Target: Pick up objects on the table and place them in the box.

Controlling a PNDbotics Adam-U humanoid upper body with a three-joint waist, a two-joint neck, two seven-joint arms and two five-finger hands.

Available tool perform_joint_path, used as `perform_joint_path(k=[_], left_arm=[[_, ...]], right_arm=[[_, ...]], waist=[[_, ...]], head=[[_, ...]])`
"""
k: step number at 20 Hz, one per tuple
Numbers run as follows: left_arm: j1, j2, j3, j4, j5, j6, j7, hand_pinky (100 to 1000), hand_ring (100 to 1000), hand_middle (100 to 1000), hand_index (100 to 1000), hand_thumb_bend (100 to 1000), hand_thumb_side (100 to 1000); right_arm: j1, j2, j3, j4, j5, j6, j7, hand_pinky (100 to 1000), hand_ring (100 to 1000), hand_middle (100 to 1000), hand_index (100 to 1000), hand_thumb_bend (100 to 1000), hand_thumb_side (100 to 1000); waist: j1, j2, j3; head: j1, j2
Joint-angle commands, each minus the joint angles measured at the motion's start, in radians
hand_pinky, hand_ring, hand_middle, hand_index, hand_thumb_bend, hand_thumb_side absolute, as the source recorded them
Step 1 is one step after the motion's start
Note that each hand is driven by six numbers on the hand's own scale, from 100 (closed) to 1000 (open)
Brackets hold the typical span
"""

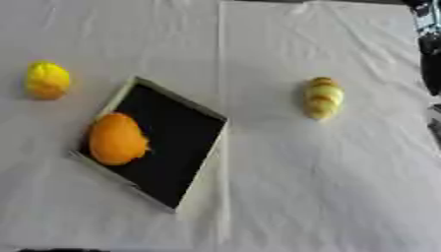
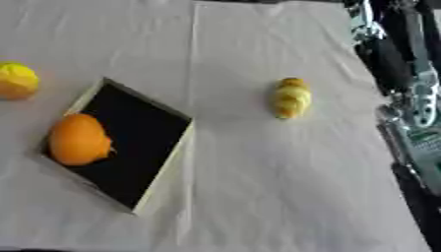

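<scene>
A white cloth (image 1: 327, 187) with soft creases covers the desk in front of you, and the box (image 1: 185, 125), dark inside with pale walls, sits askew on its left half. An orange fruit (image 1: 116, 139) already lies in the box against its left wall. Two things are left: a yellow fruit (image 1: 46, 79) well to the box's left, and a long yellow-and-brown striped piece (image 1: 323, 97) out on the right. Both look light, rounded and smooth, so they will probably roll or slip; take each across its middle, the long one across its short width. Your right arm (image 2: 405, 98) shows at the right edge, but I cannot tell how its robot hand stands; the left one is out of sight.
</scene>
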Motion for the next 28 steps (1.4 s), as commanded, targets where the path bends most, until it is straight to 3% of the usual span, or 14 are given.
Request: perform_joint_path(k=[1,8,11,15,16,18,21,27,28], left_arm=[[-0.005,0.017,0.008,-0.019,0.0,0.0,0.0,809,830,796,865,229,382],[-0.005,0.019,0.007,-0.019,0.001,0.001,-0.002,809,830,796,865,229,382],[-0.001,0.027,0.008,-0.019,-0.002,0.001,-0.002,809,830,796,865,229,381],[0.002,0.038,0.007,-0.019,-0.005,0.002,-0.002,809,830,796,865,228,382],[0.002,0.04,0.006,-0.019,-0.006,0.002,-0.002,809,830,796,865,222,385],[0.003,0.043,0.005,-0.019,-0.006,0.002,-0.003,809,830,796,865,227,382],[0.002,0.045,0.003,-0.019,-0.005,0.003,-0.004,809,830,796,865,226,383],[-0.005,0.042,-0.003,-0.019,0.001,0.002,-0.01,809,830,796,865,225,383],[-0.007,0.04,-0.004,-0.019,0.003,0.001,-0.012,809,830,796,865,225,384]], right_arm=[[-0.008,-0.019,-0.004,-0.018,-0.006,-0.003,0.003,879,736,686,846,100,647],[-0.027,-0.073,0.002,-0.018,0.013,0.013,0.006,877,742,693,848,100,639],[-0.045,-0.14,0.031,-0.018,0.053,0.051,0.04,877,759,715,859,100,556],[-0.061,-0.241,0.105,-0.018,0.115,0.113,0.101,878,781,743,872,100,546],[-0.06,-0.267,0.121,-0.018,0.131,0.128,0.117,879,797,766,883,100,508],[-0.061,-0.318,0.158,-0.017,0.163,0.16,0.148,883,816,789,895,100,571],[-0.069,-0.393,0.216,-0.014,0.209,0.206,0.195,886,831,808,908,100,575],[-0.074,-0.546,0.31,-0.018,0.303,0.292,0.288,899,868,840,925,100,529],[-0.07,-0.573,0.32,-0.018,0.32,0.293,0.305,908,881,849,932,115,468]], waist=[[0.005,-0.018,0.001],[0.001,-0.019,0.002],[-0.006,-0.023,0.001],[-0.019,-0.027,-0.003],[-0.021,-0.027,-0.003],[-0.025,-0.027,-0.002],[-0.026,-0.025,0.003],[-0.024,-0.021,0.019],[-0.022,-0.02,0.022]], head=[[0.002,-0.007],[0.006,0.0],[0.012,0.003],[0.022,0.006],[0.023,0.007],[0.023,0.009],[0.022,0.011],[0.006,0.01],[0.002,0.009]])
